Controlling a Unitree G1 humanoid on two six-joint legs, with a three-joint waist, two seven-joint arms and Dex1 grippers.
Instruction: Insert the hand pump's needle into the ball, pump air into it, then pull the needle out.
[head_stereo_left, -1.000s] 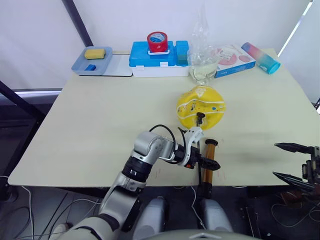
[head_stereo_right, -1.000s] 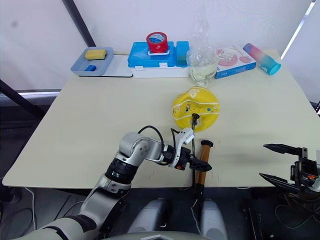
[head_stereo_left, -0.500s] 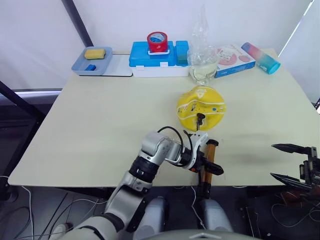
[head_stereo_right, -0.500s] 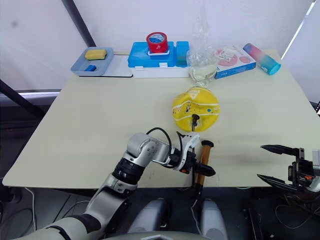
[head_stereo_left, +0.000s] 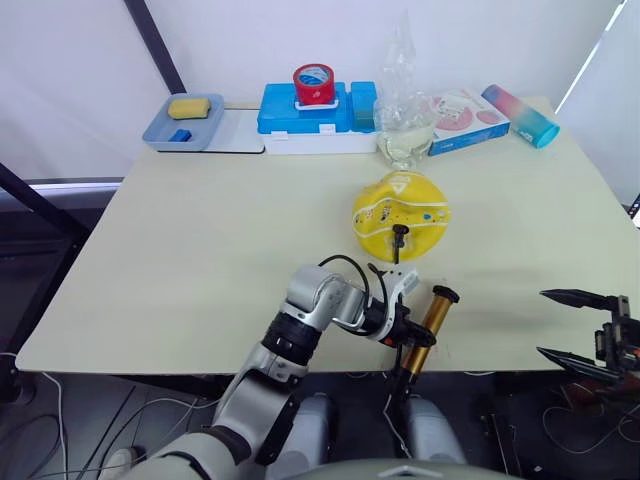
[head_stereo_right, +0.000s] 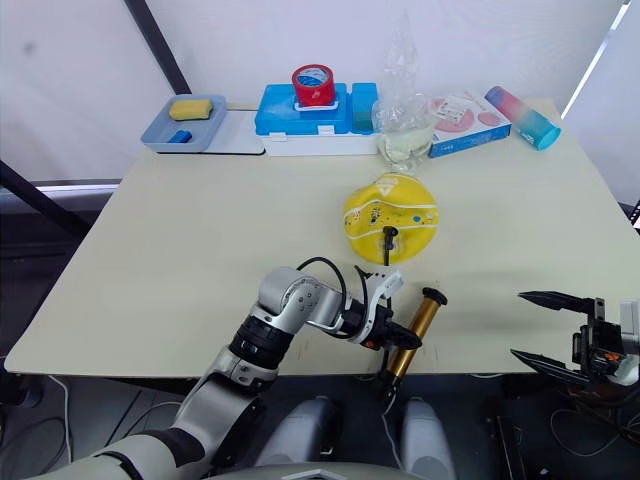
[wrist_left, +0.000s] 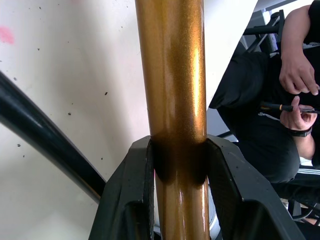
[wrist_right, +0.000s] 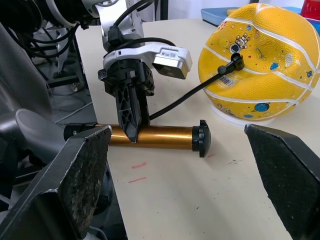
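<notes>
The yellow ball (head_stereo_left: 402, 215) with white seams rests mid-table. The needle's black fitting (head_stereo_left: 399, 232) is stuck into the ball's near side, and the thin black hose (wrist_right: 190, 95) runs back from it to the pump. The copper-orange hand pump (head_stereo_left: 430, 320) lies tilted at the table's front edge, black end cap toward the ball and handle end hanging over the edge. My left gripper (head_stereo_left: 412, 335) is shut on the pump's tube (wrist_left: 172, 75), one finger (wrist_left: 130, 200) on each side. My right gripper (head_stereo_left: 572, 325) hovers open off the table's front right corner, holding nothing.
Along the back edge stand a blue tray (head_stereo_left: 160, 130) with a yellow sponge, a blue box (head_stereo_left: 300, 118) with a red tape roll on top, a clear plastic bag (head_stereo_left: 405, 120), a flat carton (head_stereo_left: 465, 115) and a lying tumbler (head_stereo_left: 522, 116). A person's hands (wrist_left: 295, 75) show beyond the table edge.
My left gripper moved right onto the pump and closed on its tube. The pump's capped end swung right, from straight to tilted. The right gripper stayed open.
</notes>
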